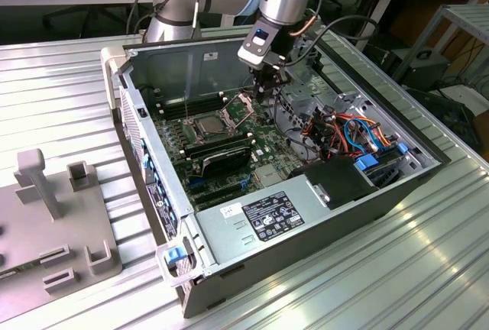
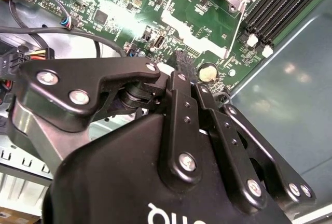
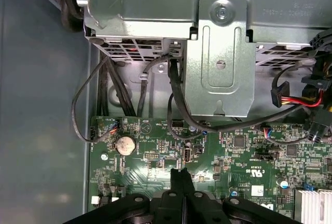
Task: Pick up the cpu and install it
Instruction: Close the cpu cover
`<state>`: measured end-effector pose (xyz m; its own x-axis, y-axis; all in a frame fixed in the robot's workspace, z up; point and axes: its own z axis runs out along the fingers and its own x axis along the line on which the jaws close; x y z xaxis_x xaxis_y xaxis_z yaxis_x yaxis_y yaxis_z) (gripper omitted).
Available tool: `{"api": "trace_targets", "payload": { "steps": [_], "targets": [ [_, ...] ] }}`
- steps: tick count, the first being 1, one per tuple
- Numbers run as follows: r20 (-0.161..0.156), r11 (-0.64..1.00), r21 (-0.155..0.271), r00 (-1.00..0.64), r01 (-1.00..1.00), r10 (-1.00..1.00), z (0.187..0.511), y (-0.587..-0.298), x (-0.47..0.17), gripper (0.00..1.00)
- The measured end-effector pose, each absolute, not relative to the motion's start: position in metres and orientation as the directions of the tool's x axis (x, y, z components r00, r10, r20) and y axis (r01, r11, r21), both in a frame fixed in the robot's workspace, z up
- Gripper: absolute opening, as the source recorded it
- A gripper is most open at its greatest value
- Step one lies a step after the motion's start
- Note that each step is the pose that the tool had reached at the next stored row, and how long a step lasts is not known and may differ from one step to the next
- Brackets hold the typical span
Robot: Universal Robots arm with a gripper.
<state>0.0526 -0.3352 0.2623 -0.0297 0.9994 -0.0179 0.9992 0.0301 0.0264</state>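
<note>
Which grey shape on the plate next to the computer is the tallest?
The T-topped post at the exterior view's left; the U-shaped blocks near it stand far lower.

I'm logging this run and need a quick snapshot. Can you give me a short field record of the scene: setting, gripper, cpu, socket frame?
setting: open computer case lying on a ribbed metal table
gripper: shut, nothing seen between its fingertips, low over the motherboard
cpu: appears to lie flat in the socket, apart from the gripper
socket frame: tilted up, open, between the cpu and the gripper
near the fingertips: coin cell battery on the board in the first wrist view
</note>
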Motion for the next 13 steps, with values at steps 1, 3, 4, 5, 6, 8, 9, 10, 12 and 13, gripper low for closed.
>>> {"api": "trace_targets", "payload": {
  "steps": [1, 3, 4, 5, 6, 8, 9, 10, 12, 13],
  "targets": [
    [-0.018, 0.03, 0.026, -0.03, 0.999, 0.999, 0.2619, -0.3352, 0.0528, 0.11],
    [-0.018, 0.03, 0.026, -0.03, 0.999, 0.999, 0.2611, -0.3352, 0.0532, 0.11],
    [-0.018, 0.03, 0.026, -0.03, 0.999, 0.999, 0.2605, -0.3352, 0.0534, 0.11],
    [-0.018, 0.03, 0.026, -0.03, 0.999, 0.999, 0.26, -0.3352, 0.0535, 0.11],
    [-0.018, 0.03, 0.026, -0.03, 0.999, 0.999, 0.2592, -0.3352, 0.0536, 0.11],
    [-0.018, 0.03, 0.026, -0.03, 0.999, 0.999, 0.2569, -0.3352, 0.0537, 0.11],
    [-0.018, 0.03, 0.026, -0.03, 0.999, 0.999, 0.256, -0.3352, 0.0537, 0.11],
    [-0.018, 0.03, 0.026, -0.03, 0.999, 0.999, 0.255, -0.3352, 0.0537, 0.11],
    [-0.018, 0.03, 0.026, -0.03, 0.999, 0.999, 0.2531, -0.3352, 0.0537, 0.11],
    [-0.018, 0.03, 0.026, -0.03, 0.999, 0.999, 0.2526, -0.3352, 0.0537, 0.11]
  ]
}}
